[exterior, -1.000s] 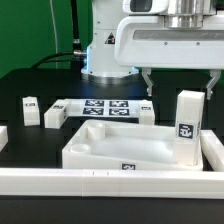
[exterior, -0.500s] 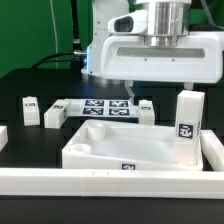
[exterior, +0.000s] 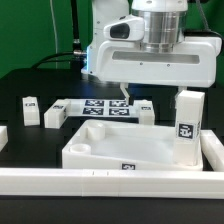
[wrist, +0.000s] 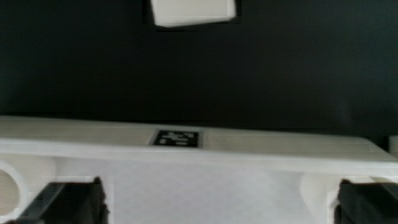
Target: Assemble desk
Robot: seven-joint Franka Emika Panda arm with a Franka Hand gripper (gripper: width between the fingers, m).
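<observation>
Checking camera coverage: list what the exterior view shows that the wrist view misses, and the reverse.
Exterior only: the marker board, an upright leg on the tabletop, two loose legs on the exterior view's left. Wrist only: a tag on the tabletop wall near the jaws. Both: the tabletop and the jaws, open in the wrist view.

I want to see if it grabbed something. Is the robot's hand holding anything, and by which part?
Nothing is held. The hand is open, with its two fingers wide apart over the white tabletop, gripping no part of it.
</observation>
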